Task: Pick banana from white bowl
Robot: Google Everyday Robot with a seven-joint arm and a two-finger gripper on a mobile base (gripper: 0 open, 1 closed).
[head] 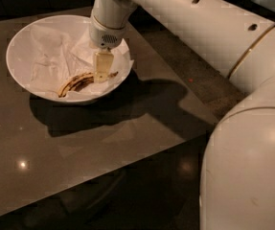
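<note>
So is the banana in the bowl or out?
In: the banana lies on paper inside the white bowl, gripper low over one end.
</note>
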